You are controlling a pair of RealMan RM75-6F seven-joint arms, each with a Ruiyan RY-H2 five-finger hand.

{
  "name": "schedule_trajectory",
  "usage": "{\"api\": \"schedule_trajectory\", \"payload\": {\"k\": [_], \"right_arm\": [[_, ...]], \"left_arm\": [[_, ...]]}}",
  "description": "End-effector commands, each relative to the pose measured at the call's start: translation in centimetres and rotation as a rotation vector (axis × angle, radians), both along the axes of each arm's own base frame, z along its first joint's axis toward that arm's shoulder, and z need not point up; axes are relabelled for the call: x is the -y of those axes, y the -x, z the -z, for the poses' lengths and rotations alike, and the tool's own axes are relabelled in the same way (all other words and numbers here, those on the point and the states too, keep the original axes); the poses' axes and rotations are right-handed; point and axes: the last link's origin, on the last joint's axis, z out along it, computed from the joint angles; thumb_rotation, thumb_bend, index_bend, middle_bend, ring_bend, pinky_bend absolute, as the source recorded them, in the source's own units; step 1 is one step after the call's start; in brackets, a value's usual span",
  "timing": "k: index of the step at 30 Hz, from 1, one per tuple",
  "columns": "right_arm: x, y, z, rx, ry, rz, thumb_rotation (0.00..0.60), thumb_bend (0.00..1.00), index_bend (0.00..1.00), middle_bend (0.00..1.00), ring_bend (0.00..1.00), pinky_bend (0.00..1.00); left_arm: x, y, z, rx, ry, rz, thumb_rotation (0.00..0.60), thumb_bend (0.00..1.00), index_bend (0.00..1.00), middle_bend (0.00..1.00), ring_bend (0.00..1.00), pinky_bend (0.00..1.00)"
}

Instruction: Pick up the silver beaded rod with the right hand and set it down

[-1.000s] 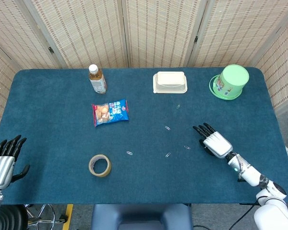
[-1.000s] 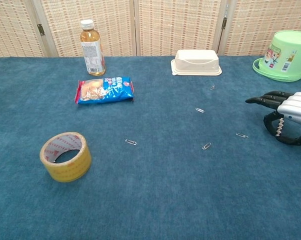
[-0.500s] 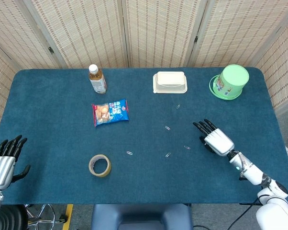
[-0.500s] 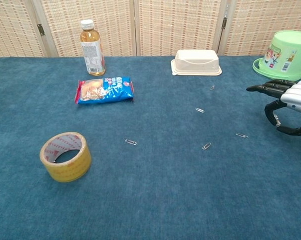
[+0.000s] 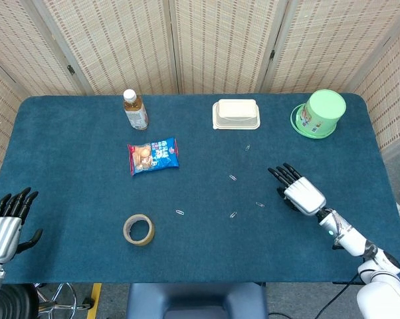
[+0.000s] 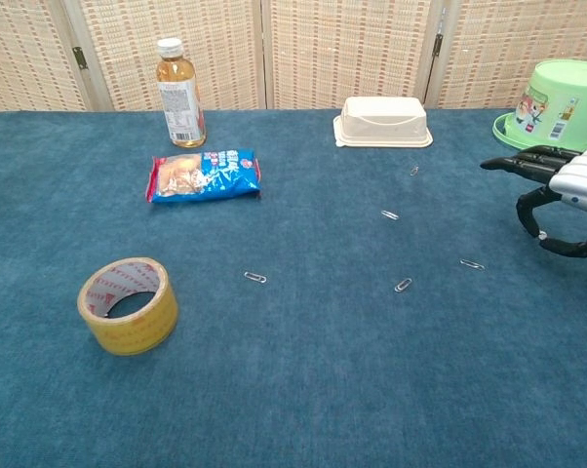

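Note:
My right hand (image 5: 302, 194) hovers over the right side of the blue table (image 5: 74, 199), fingers stretched toward the far left and thumb curled underneath. In the chest view the right hand (image 6: 569, 195) sits at the right edge, just above the cloth. A thin silver beaded rod (image 6: 528, 214) is pinched between thumb and fingers; it is small and faint, and the head view hides it. My left hand (image 5: 5, 222) hangs off the table's near left corner, fingers spread, holding nothing.
Several paper clips (image 6: 404, 285) lie scattered left of the right hand. A green tub (image 6: 557, 107) and cream box (image 6: 383, 122) stand at the back right. A bottle (image 6: 179, 93), snack bag (image 6: 204, 175) and tape roll (image 6: 128, 304) occupy the left half.
The right hand has lifted off the cloth and drifted slightly to the right, carrying the beaded rod up with it. The left hand has stayed put.

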Motion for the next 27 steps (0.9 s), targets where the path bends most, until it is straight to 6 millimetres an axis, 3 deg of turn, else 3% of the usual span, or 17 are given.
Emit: {"api": "schedule_trajectory", "payload": {"k": [1, 21, 27], "right_arm": [[0.0, -0.1, -0.1, -0.001, 0.003, -0.004, 0.600, 0.41, 0.84, 0.00, 0.00, 0.00], [0.2, -1.0, -1.4, 0.016, 0.035, -0.073, 0.600, 0.41, 0.86, 0.00, 0.00, 0.00], [-0.2, -1.6, -1.3, 0.184, -0.005, -0.022, 0.600, 0.41, 0.86, 0.01, 0.00, 0.00]], "left_arm": [[0.0, 0.0, 0.0, 0.001, 0.000, 0.003, 0.600, 0.39, 0.00, 0.07, 0.11, 0.09], [0.0, 0.0, 0.0, 0.004, 0.000, 0.008, 0.600, 0.39, 0.00, 0.07, 0.11, 0.09], [0.0, 0.0, -0.1, 0.007, -0.001, 0.006, 0.600, 0.39, 0.00, 0.07, 0.11, 0.09]]}}
